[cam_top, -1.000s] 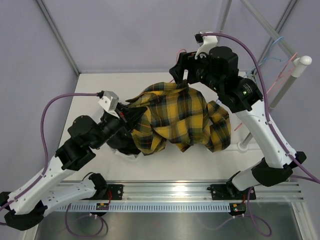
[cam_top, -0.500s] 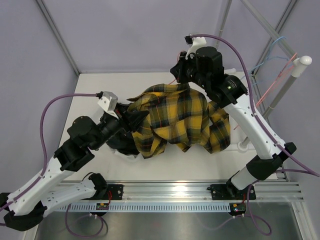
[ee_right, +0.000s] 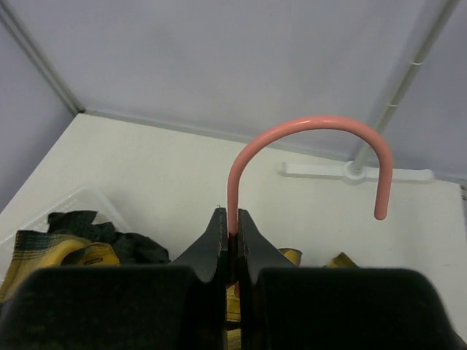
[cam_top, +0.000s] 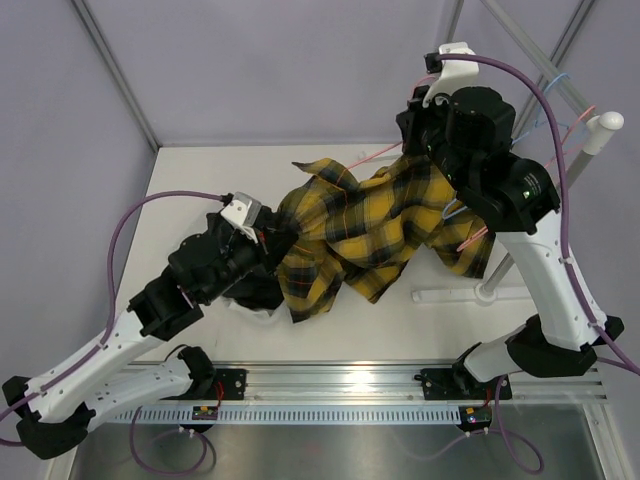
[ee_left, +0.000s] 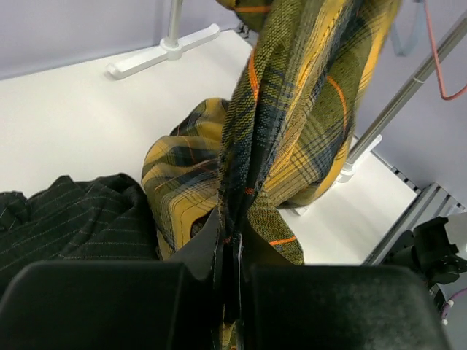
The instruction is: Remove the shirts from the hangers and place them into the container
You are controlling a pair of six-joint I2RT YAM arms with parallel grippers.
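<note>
Stripping step: left pincer (ee_left: 230,235) clenched on plaid shirt (cam_top: 370,225), right pincer (ee_right: 230,223) clenched on pink hanger (ee_right: 314,120). Next: pull apart until shirt slips free, drop into tub (ee_right: 76,197).

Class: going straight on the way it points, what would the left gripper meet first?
The left gripper is shut on the plaid shirt, whose cloth runs straight ahead; likely that first.
</note>
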